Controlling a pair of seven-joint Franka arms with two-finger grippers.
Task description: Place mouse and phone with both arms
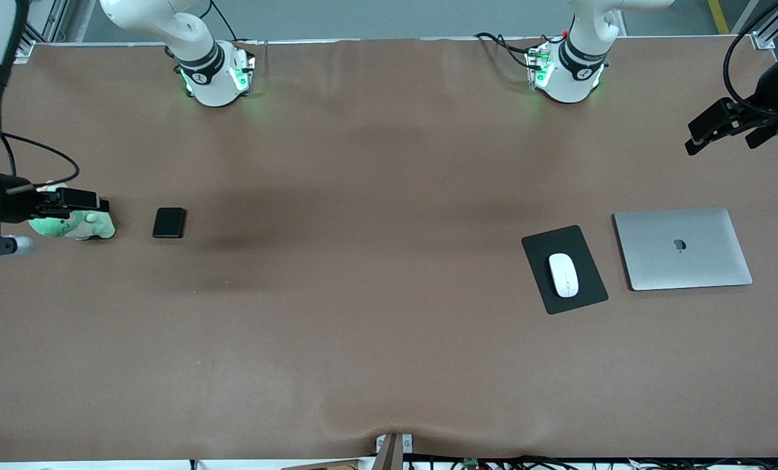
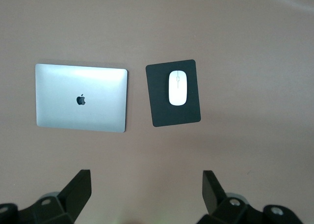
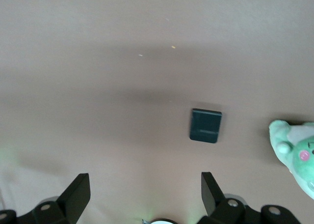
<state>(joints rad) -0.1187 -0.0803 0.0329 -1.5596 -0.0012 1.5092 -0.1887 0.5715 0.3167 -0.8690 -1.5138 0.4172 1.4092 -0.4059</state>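
A glossy white oval mouse [image 1: 563, 275] sits on a matte black pad [image 1: 536, 251] beside a closed silver laptop [image 1: 683, 249], twd the left arm's end of the brown surface [image 1: 363, 313]. The black slab phone [image 1: 169, 222] lies near a green plush toy [image 1: 85, 227] that is partly hidden by the right gripper [image 1: 98, 203] over it. The left gripper [image 1: 692, 145] hangs over the surface. Both grippers' fingers spread wide, holding nothing.

One mouse [image 1: 563, 275], one phone [image 1: 169, 222], one mouse pad [image 1: 585, 248], one laptop [image 1: 683, 249], one green plush toy [image 1: 76, 226], two arms [image 1: 193, 39].
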